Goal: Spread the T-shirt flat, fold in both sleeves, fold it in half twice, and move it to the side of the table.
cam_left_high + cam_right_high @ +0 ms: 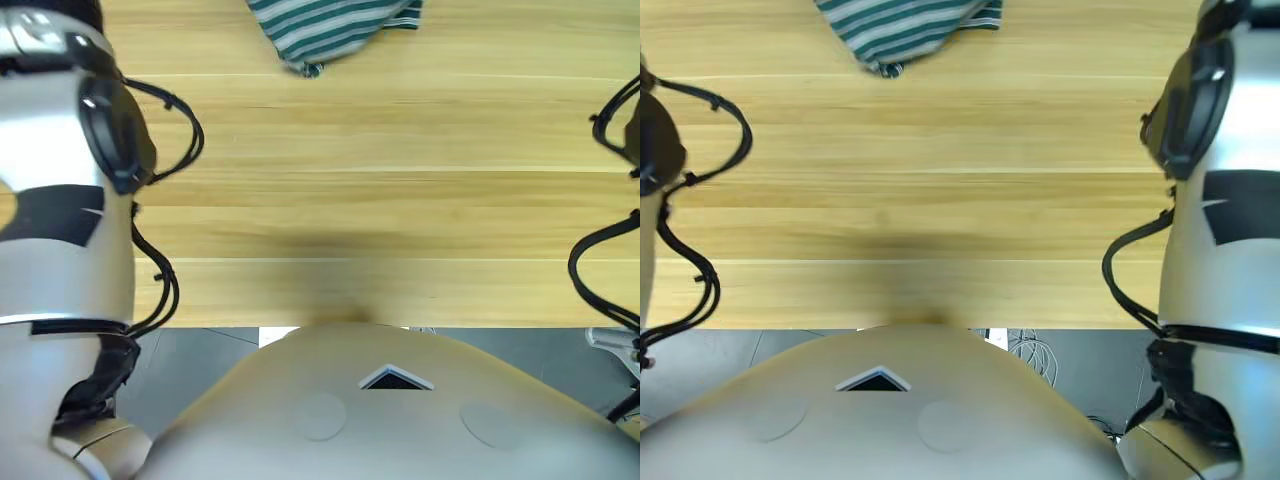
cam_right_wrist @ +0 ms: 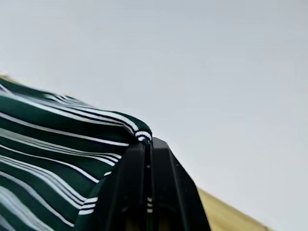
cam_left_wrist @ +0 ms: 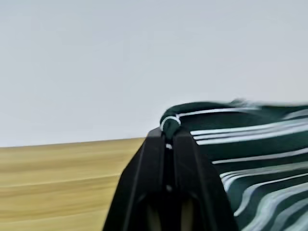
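The left claw (image 3: 168,137) is clenched on a bunched edge of the striped T-shirt (image 1: 335,28), which seems to hang lifted with its lower end over the far surface (image 1: 380,200). The right claw (image 2: 146,143) pinches another edge. Spreading is barely begun, and every fold remains.

Bright, even light; soft shadow on the table (image 1: 400,210); wrist views blurred.

the t-shirt (image 1: 335,30) is at the far side of the table (image 1: 380,200), near the middle. one edge of it sits inside the left gripper (image 3: 169,137), another edge inside the right gripper (image 2: 146,144).
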